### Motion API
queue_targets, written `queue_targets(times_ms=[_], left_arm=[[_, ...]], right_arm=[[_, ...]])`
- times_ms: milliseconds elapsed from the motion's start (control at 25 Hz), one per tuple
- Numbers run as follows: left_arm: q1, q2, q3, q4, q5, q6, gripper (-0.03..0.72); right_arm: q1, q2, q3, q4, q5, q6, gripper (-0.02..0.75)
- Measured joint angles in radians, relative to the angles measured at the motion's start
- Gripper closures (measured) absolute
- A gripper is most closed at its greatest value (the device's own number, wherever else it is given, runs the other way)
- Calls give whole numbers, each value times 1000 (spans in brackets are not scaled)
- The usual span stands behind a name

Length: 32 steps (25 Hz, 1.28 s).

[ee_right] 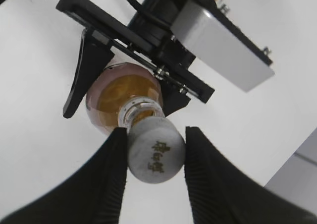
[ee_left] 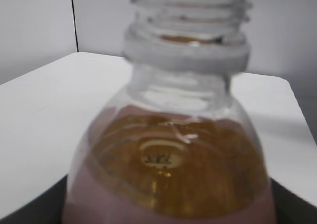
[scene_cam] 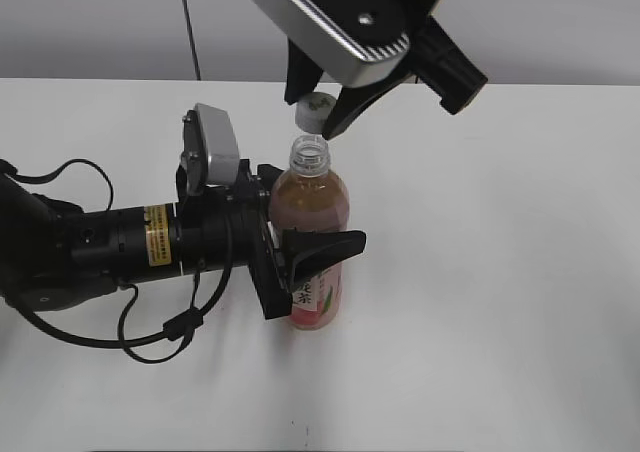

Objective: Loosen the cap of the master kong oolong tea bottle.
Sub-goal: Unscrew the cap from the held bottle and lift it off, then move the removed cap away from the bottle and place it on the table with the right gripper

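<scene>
The master kong oolong tea bottle [scene_cam: 312, 234] stands upright on the white table, its threaded neck [scene_cam: 309, 155] bare and open. My left gripper [scene_cam: 300, 262] is shut on the bottle's body from the left; the left wrist view shows the bottle's shoulder and neck [ee_left: 185, 45] close up, with the fingertips hidden. My right gripper [scene_cam: 318, 107] is shut on the white cap [scene_cam: 315, 107] and holds it a little above and behind the neck. In the right wrist view the cap [ee_right: 156, 152] sits between the two black fingers [ee_right: 155, 152], off the neck [ee_right: 136, 111].
The left arm and its cables [scene_cam: 120, 242] lie across the table's left side. The table's far edge meets a grey wall [scene_cam: 120, 22]. A dark vertical line runs down that wall [scene_cam: 188, 22].
</scene>
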Motion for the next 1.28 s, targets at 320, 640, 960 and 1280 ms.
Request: queue_targets(times_ms=[320,640,960,1280], left_arm=[[0,0,0,0,0,1,239],[0,0,0,-1,0,1,239],[-1,0,0,-10,1,1,239],[-1,0,0,-12,2,-1,239]], right_arm=[[-2,-5,0,-201,0,532,467],[-155,-5,16,-246,0,963,467],[-382,-3,161,-127,0,1229,467],[-480,-3,467,-188,-62,1499,467]])
